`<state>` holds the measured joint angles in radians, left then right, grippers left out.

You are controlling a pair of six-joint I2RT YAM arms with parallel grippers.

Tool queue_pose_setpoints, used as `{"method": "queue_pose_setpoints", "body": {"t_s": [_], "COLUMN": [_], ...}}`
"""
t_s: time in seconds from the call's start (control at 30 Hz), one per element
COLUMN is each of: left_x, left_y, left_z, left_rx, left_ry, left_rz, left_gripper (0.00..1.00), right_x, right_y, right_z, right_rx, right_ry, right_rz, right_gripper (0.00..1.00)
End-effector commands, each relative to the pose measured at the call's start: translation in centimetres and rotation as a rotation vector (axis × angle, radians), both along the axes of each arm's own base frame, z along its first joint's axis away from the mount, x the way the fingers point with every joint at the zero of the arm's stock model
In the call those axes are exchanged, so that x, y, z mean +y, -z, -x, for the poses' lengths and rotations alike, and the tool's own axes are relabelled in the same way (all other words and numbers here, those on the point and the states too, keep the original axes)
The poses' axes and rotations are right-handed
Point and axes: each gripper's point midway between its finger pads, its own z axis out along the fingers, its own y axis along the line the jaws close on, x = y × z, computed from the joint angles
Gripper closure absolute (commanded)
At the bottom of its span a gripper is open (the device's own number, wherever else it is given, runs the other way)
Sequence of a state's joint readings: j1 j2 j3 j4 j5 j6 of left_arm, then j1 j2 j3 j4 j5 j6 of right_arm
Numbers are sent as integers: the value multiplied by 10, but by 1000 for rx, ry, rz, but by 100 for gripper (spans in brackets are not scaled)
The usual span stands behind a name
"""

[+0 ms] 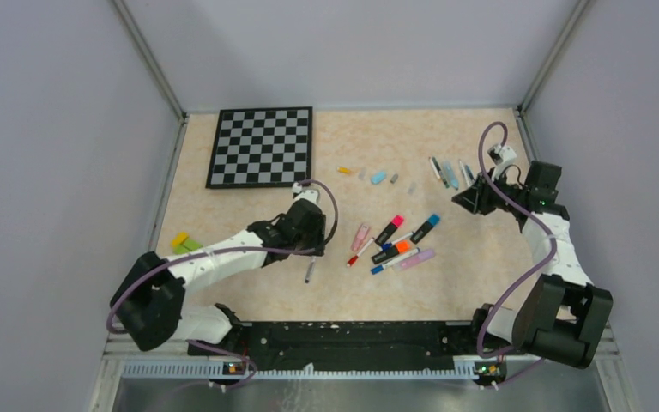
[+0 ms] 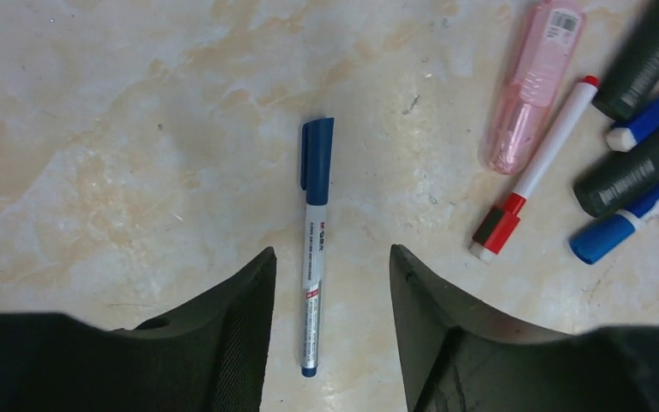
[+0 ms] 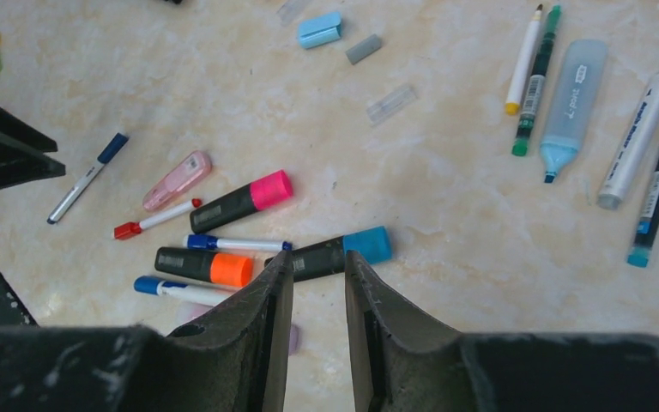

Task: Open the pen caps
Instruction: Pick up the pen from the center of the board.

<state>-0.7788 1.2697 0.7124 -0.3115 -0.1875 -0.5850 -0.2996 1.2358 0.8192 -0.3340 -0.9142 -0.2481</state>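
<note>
Down around 7 o'clock on the glossy, marbled beige table (image 1: 446, 283), a skinny white pen (image 2: 312, 249) lies flat with its dark blue cap (image 2: 317, 154) on. In the left wrist view the cap end points to 12. The left gripper (image 2: 330, 251) hangs over it, chunky matte black fingers (image 2: 240, 318) spread wide either side of the barrel, not clamping anything.

The right gripper (image 3: 318, 257) is over at 3 o'clock. Its scuffed fingers are barely parted, with nothing between them.

Just off centre toward 4 o'clock sits a jumble of fat black markers: one with a pink cap (image 3: 272, 189), one with an orange cap (image 3: 231, 269), one with a bright blue cap (image 3: 367, 245). All three caps are on, and there are thin white pens mixed in.

Loose bits lie at 12 to 1 o'clock: a boxy light blue cap (image 3: 320, 28), a stubby grey cap (image 3: 364, 48) and a see-through cap (image 3: 391, 103). The checkered board (image 1: 262, 146) is at 11, and the yellow-green block (image 1: 184, 243) is at 8.
</note>
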Motion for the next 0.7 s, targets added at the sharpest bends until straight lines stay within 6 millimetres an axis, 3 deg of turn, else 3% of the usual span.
{"method": "queue_pose_setpoints", "body": {"t_s": [0.0, 0.33, 0.5, 0.67], "left_x": [3, -5, -6, -1], "left_y": [18, 44, 56, 64], "left_z": [0, 4, 9, 14], "left_rx": [102, 171, 209, 233], "left_ry": [-29, 24, 39, 37], "left_rz": [-113, -227, -253, -276], "left_gripper": [47, 55, 69, 75], "right_x": [6, 10, 11, 12], "right_y": [-13, -9, -11, -13], "right_z": [4, 6, 7, 8], "right_rx": [-94, -65, -71, -74], "right_ry": [-41, -66, -72, -77], "right_rz": [-13, -34, -37, -42], "right_gripper": [73, 73, 73, 73]}}
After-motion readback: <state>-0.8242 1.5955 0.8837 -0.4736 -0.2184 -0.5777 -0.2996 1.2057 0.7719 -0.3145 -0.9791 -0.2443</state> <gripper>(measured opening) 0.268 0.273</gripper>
